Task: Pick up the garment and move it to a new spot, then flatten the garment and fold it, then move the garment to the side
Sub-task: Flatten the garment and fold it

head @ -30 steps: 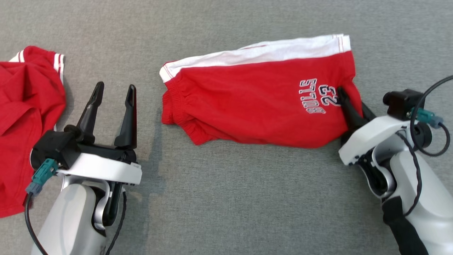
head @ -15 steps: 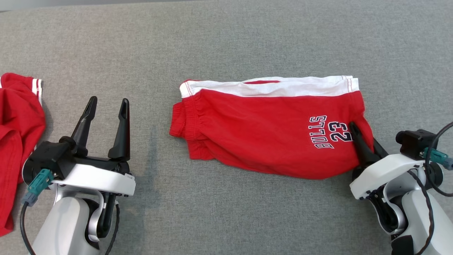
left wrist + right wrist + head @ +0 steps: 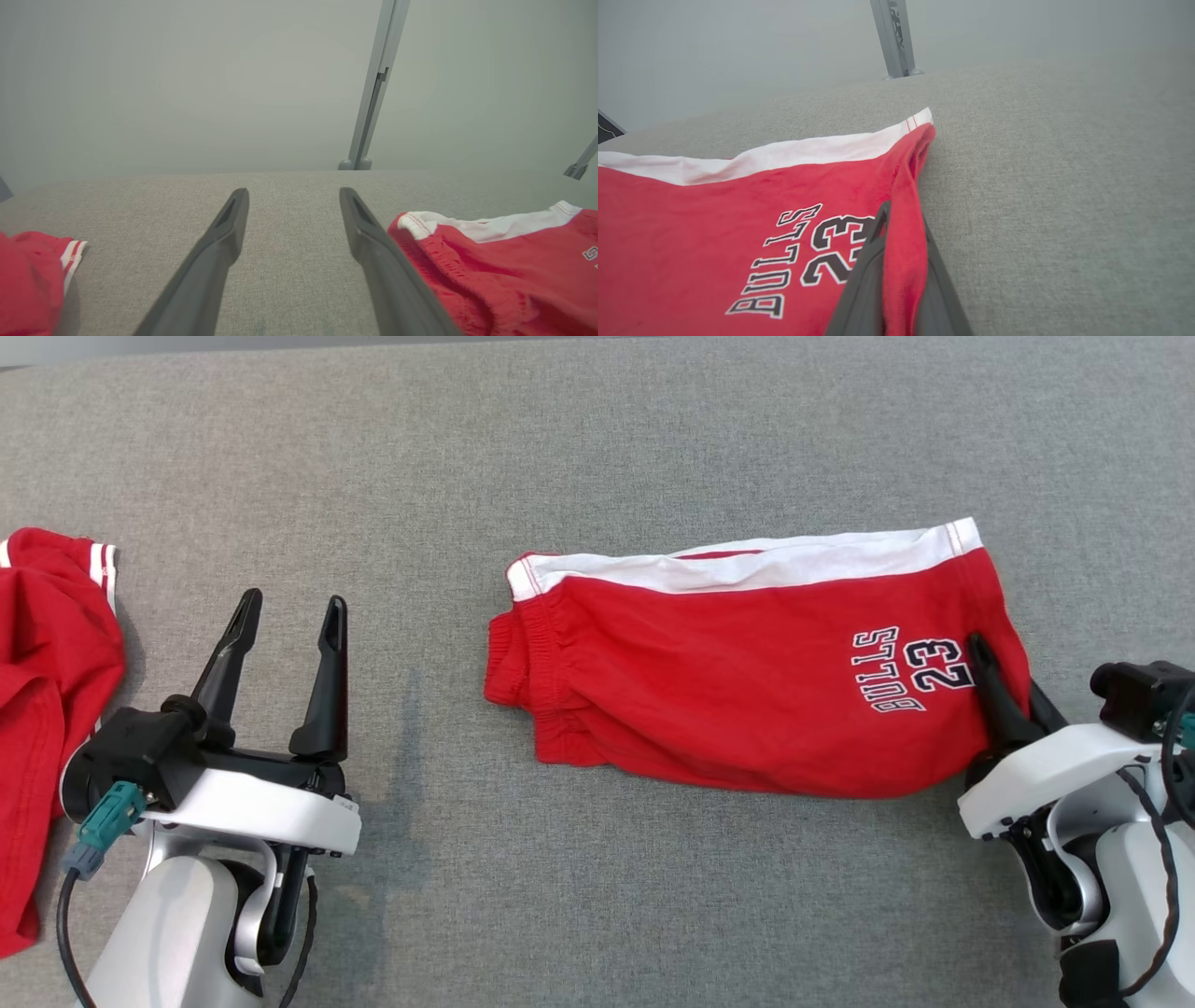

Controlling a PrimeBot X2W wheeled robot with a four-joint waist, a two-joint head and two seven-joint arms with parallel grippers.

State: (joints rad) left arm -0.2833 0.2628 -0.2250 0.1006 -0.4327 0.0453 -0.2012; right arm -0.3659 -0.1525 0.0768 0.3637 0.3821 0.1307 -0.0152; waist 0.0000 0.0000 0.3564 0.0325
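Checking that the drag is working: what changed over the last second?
The right gripper, shut on the red shorts, has dragged them toward the robot's right. The head view itself also shifted early on. The left gripper stays open and idle; the other red garment at the left has not moved.

The red garment (image 3: 728,700) carries the word "BULLS" and, beside it, the number "23", in dark characters edged with white (turned on its side in the head view, slanted but plainly readable in the right wrist view).
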